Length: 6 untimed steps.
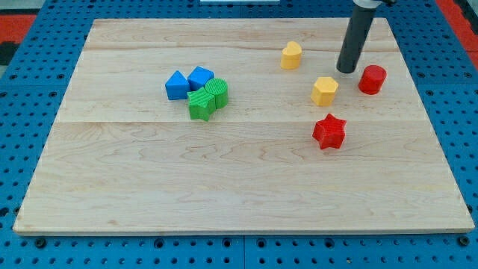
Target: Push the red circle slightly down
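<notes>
Pale wooden planks, joined edge to edge with a faint grain running across, make up the board [224, 194], which sits on a blue perforated base [30, 90] dotted with rows of small holes.

From the view's top right a straight dark rod [356, 37] descends, matte and cylindrical — it has no jaws and holds nothing. The rod's tip [346, 70] rests on the wood just to the view's left of the red circle [372, 78], close beside it and a little higher in the view; whether the two touch cannot be made out.

The red circle is a short, smooth cylinder lying near the board's right edge in the upper part of the view. Below the tip and slightly to the view's left sits a yellow block [324, 90] with flat angled faces, and another yellow block [291, 54], rounder at its top, lies farther up and to the left. A red star [329, 131] with blunt points sits lower down, below the first yellow block.

Well apart, toward the view's left — a tight cluster: a blue block [176, 84] with a peaked top, a blue cube-like block [200, 77] touching it, and two green blocks with ridged surfaces, one angular [200, 104] and one rounded [217, 91], pressed together beneath the blue ones.
</notes>
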Each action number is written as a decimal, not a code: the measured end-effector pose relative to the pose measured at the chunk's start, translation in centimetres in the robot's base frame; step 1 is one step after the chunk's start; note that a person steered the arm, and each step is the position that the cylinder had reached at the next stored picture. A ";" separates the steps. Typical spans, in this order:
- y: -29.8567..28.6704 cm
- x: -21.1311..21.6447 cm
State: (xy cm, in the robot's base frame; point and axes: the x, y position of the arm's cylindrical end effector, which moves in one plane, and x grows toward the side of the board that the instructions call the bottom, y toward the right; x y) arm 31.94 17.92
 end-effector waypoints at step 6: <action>-1.4 -7.2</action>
